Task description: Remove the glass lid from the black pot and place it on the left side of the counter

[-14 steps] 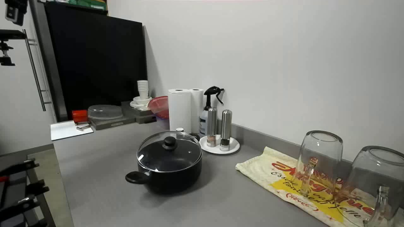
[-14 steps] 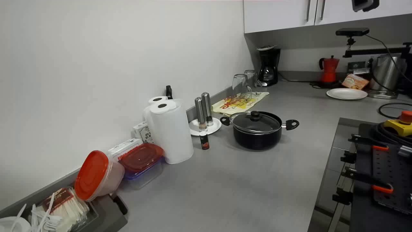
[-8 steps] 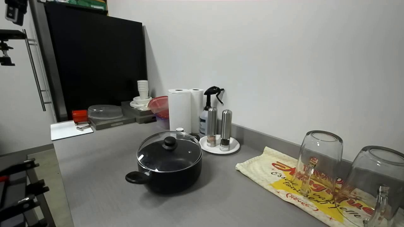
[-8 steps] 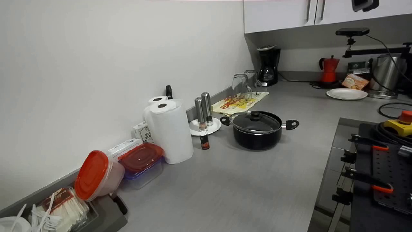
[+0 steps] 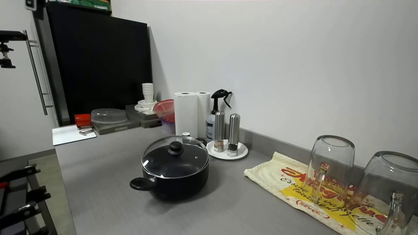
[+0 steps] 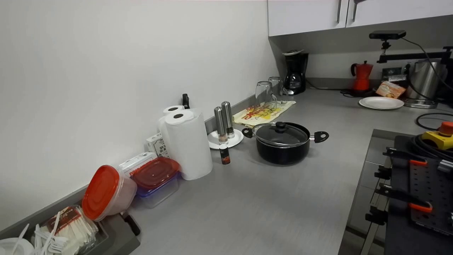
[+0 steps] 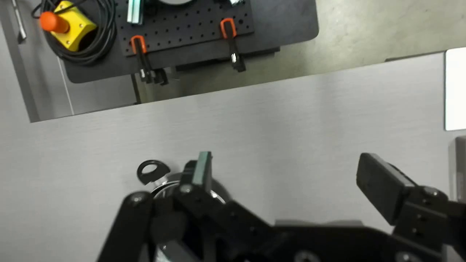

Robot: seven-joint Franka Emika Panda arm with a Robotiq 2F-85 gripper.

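1. Shifted since the earlier frames is the black two-fingered gripper [image 7: 285, 163]; in an exterior view its dark end now stands higher and further right, near the upper left of the tall black panel [image 5: 101, 65]; in an exterior view the dark piece that hung before the white cupboards [image 6: 304, 16] has gone from that spot.
2. Its two fingers [image 7: 376, 187] stand wide apart in the wrist view; the long, matte grey counter [image 7: 291, 120] shows in the gap between them.
3. The round, shallow-domed transparent glass lid [image 5: 166, 164] with a metal rim and black knob [image 5: 175, 147] rests on the wide, low black cooking pot [image 5: 178, 187] in both exterior views; it sits a little off centre, with the dark inside of the pot [image 6: 300, 128] showing past its edge in an exterior view.
4. Upright on the counter, the pot has two short black side handles [image 5: 142, 183]; in the wrist view the gripper covers much of it.
5. Just beside the pot is a round white plate [image 5: 242, 154] bearing two upright silver grinders [image 5: 234, 129]; two white paper towel rolls [image 5: 185, 114] stand near.
6. Two upturned clear glass mugs [image 5: 338, 153] stand on a cream cloth [image 5: 263, 173] printed in red and yellow, near the pale wall [image 6: 106, 71].
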